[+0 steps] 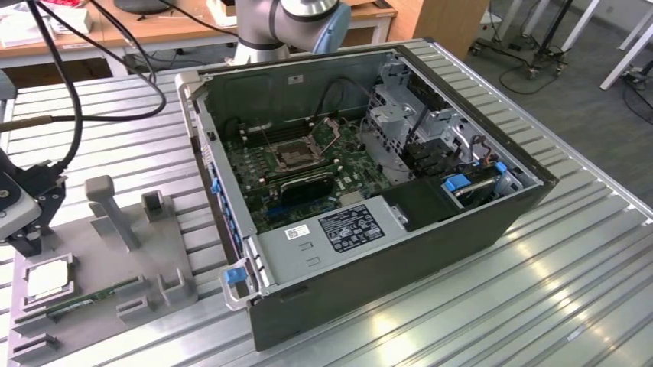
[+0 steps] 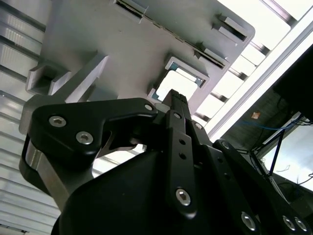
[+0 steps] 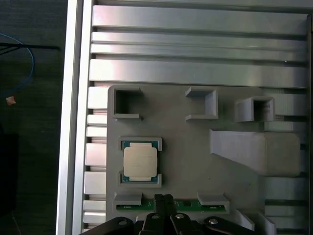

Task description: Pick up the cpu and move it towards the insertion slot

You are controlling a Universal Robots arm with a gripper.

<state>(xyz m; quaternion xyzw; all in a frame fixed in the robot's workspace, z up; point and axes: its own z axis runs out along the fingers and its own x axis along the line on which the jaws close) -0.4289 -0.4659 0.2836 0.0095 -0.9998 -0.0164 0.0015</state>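
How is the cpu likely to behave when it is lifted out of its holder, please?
Probably stiff: the cpu is a flat square with a metal-looking top, so it should not flex. Likely light, being thin and small on the grey fixture plate. Since raised brackets sit along two of its edges, pushing toward them would probably jam it.

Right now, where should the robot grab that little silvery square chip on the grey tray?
Probably from straight above: the silvery square chip lies flat, nested in the grey plastic tray. Pinch its two open edges; raised grey lips guard the other two.
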